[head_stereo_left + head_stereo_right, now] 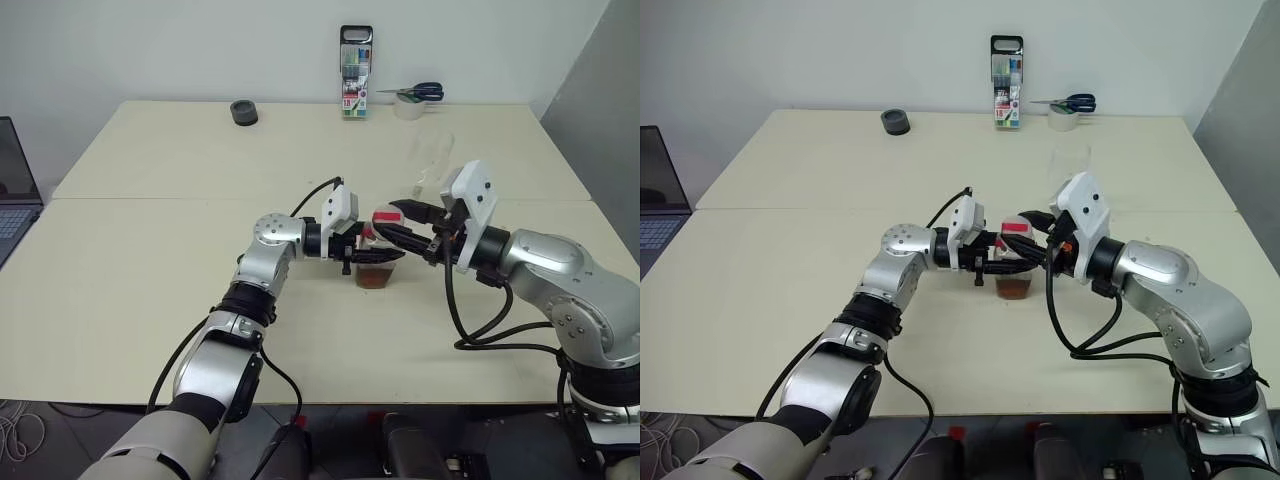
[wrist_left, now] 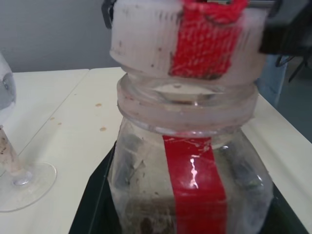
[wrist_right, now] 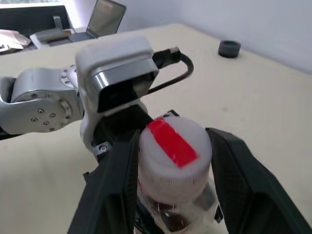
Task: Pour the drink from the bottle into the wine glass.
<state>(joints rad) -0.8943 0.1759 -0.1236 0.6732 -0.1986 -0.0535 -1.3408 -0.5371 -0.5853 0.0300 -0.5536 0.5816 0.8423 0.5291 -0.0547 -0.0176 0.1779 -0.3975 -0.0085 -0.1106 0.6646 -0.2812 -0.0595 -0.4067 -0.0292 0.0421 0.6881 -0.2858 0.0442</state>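
Left pincer [image 1: 365, 254] pinches the bottle [image 1: 379, 262] upright on the bench [image 1: 150, 250]; right pincer [image 3: 173, 161] flanks its cap [image 3: 174, 148], grip unclear; wine glass [image 1: 432, 160] behind.

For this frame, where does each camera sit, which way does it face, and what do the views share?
Head views: look down over the table; both arms meet at the bottle.
Left wrist view: sideways at the bottle body, wine glass beside it.
Right wrist view: right gripper fingers flank the cap; left gripper behind.
Shared: the bottle.

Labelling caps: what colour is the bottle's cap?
White plastic cap with a red tape stripe; clearest in the right wrist view.
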